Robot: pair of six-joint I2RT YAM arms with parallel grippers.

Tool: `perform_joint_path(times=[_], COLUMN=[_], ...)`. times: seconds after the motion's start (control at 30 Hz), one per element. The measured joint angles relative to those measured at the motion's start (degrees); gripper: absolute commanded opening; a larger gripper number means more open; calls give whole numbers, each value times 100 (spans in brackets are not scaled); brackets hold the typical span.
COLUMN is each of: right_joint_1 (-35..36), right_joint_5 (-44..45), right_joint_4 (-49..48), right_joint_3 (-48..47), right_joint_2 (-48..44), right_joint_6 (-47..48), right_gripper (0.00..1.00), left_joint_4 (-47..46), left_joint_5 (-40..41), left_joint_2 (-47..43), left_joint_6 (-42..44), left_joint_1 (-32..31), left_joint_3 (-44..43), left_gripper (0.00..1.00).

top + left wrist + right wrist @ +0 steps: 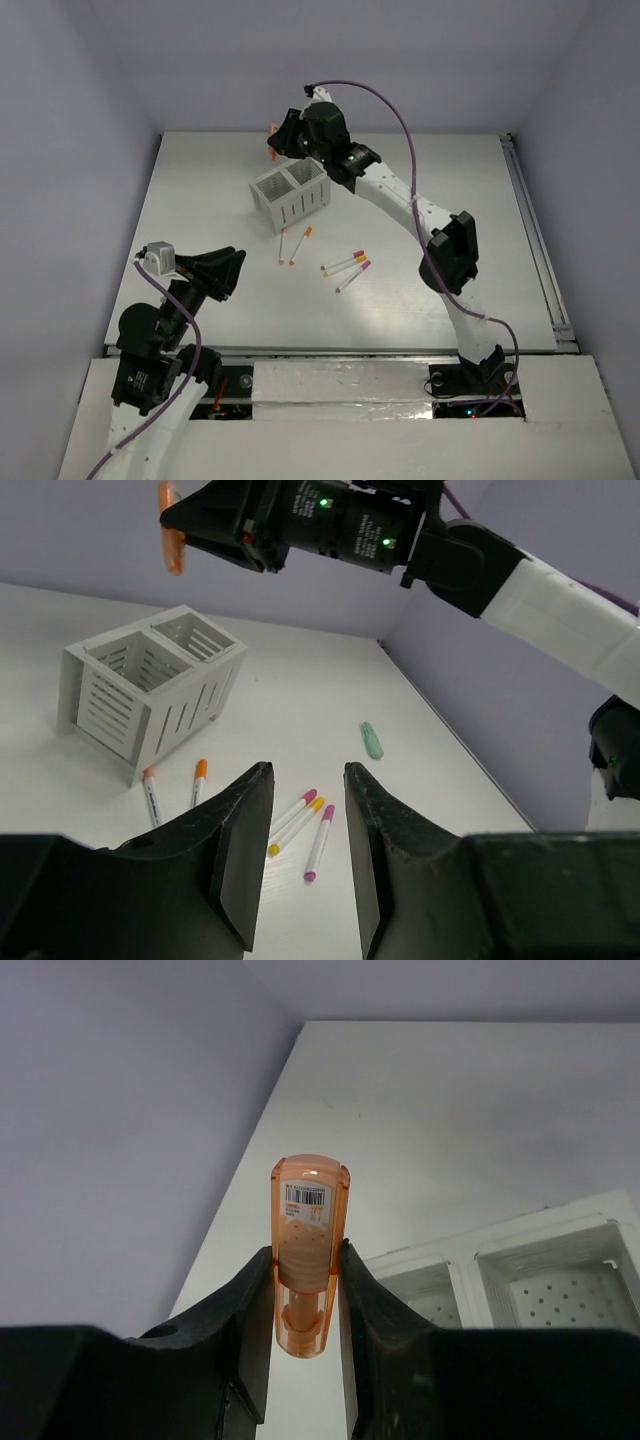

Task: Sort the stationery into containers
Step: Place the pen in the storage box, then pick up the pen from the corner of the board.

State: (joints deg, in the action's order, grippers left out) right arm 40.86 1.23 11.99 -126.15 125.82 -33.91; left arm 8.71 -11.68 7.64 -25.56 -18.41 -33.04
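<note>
Hovering near 7 o'clock of the table (440,300), my left gripper (305,770) has its fingers parted by a moderate gap, with nothing between them or touching them.

Beyond it, five white marker pens lie flat on the table, all outside the container. Three form a loose trio (345,266) near the table's middle, at about 4 o'clock from the desk organiser (290,195); the left wrist view shows their ends as magenta, yellow and magenta. The other two form a pair (291,246) just beside the organiser, at its 6 o'clock, with orange ends. One small pale green piece (372,740) lies apart from the trio, towards the right wall.

The organiser is a single white slotted box with two square compartments, standing upright at about 11 o'clock of the table.

Farthest out, at the organiser's 12 o'clock and raised above the table, my right gripper (305,1255) is closed on one orange translucent stationery piece (310,1200), pinched between both fingers and standing upright past their tips. It carries a white barcode label (307,1197); the print is too small to read.
</note>
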Motion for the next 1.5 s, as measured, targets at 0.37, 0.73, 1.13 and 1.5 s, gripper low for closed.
perform_joint_path(times=[0.37, 0.73, 1.13, 1.5], right_joint_1=[278, 358, 396, 337], right_joint_5=[378, 804, 927, 2107], right_joint_4=[278, 133, -94, -601], right_joint_3=[-223, 527, 964, 3077], right_joint_2=[682, 675, 229, -2225], right_joint_6=[411, 568, 678, 1080], right_gripper=[14, 38, 70, 0], left_joint_4=[13, 13, 13, 9], left_joint_5=[0, -11, -15, -24], left_joint_2=[0, -2, -7, -96], left_joint_6=[0, 0, 0, 0], left_joint_1=[0, 0, 0, -33], left_joint_3=[0, 0, 0, 0], left_gripper=[31, 32, 32, 32])
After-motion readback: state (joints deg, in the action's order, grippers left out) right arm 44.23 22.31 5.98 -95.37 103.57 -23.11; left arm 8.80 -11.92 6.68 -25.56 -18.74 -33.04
